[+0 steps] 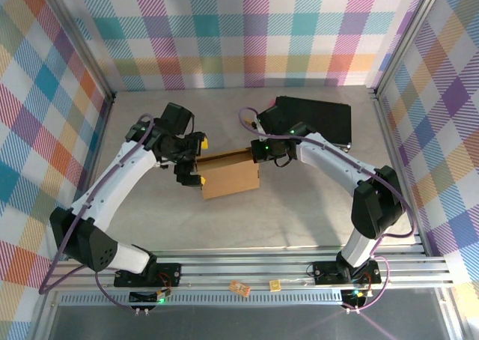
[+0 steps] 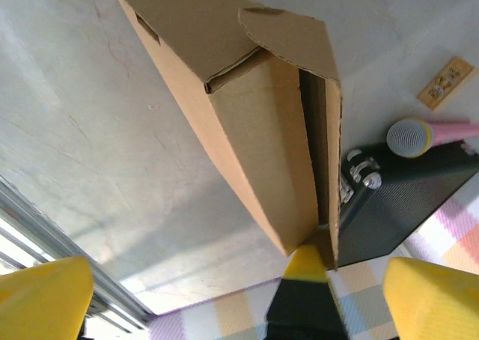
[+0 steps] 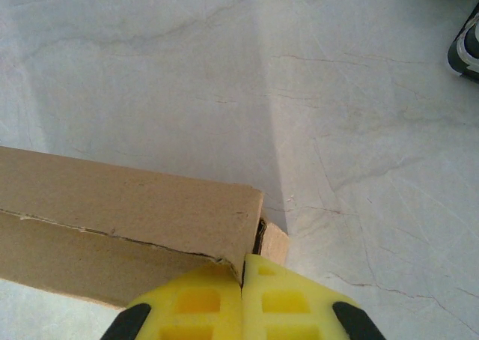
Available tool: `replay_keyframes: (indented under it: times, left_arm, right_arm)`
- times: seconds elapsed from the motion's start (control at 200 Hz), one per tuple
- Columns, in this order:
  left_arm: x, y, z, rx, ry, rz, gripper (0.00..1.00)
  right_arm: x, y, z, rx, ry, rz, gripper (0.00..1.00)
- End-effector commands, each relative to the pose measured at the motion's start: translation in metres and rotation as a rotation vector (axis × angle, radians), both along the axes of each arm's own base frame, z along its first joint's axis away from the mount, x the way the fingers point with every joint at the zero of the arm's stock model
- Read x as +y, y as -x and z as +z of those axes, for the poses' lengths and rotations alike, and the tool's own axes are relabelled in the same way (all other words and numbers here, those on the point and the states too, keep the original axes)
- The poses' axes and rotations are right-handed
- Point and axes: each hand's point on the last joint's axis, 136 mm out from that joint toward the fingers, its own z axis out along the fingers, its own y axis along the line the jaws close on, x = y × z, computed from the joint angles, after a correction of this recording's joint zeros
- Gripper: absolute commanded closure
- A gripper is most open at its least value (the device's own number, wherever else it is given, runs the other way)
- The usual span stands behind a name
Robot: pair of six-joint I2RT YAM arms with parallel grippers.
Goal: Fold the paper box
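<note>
Paper box (image 1: 228, 177) of brown corrugated cardboard lies on the grey table (image 1: 299, 213) near a black hard case (image 1: 314, 119), its long axis pointing roughly toward the case. The left end effector (image 1: 199, 160) is spread at the end away from the case. The right end effector (image 3: 243, 280) is pressed together at the case-side corner.

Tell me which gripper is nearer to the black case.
Right. The right gripper sits at the right end of the box, close to the case. The left gripper is at the box's left end, with the box between it and the case.
</note>
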Motion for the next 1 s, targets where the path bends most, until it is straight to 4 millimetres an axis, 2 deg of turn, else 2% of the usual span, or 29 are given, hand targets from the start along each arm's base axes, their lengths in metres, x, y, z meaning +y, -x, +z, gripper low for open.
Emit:
replay_keyframes:
  times: [0.0,0.155,0.235,0.42,0.565,0.755,0.86,0.995]
  left_arm:
    - [-0.008,-0.022,-0.015,0.028,0.064,0.128,0.0]
    - [-0.014,-0.039,-0.026,0.07,0.068,0.123,0.0]
    - [-0.014,-0.034,-0.029,0.133,0.044,0.105,0.0]
    - [-0.009,-0.038,-0.043,0.191,0.034,0.131,0.0]
    - [-0.005,-0.032,-0.047,0.269,0.001,0.056,0.0]
    - [-0.006,-0.027,-0.065,0.305,-0.004,0.046,0.0]
    - [-0.005,-0.028,-0.075,0.306,-0.006,0.051,0.05]
    - [-0.003,-0.03,-0.078,0.282,-0.008,0.07,0.2]
  right_arm:
    - [-0.003,0.007,0.003,-0.005,-0.003,-0.001,1.0]
    - [-0.003,0.009,0.003,-0.007,-0.003,-0.001,1.0]
    - [-0.003,0.009,0.003,-0.009,-0.003,-0.001,1.0]
    - [-0.004,0.009,0.003,-0.012,-0.001,0.003,1.0]
    - [-0.004,0.009,0.003,-0.015,0.0,0.004,1.0]
    - [-0.003,0.008,0.003,-0.015,-0.005,0.0,1.0]
    - [-0.003,0.008,0.003,-0.016,-0.006,0.002,1.0]
    - [-0.003,0.009,0.003,-0.016,-0.007,0.002,1.0]
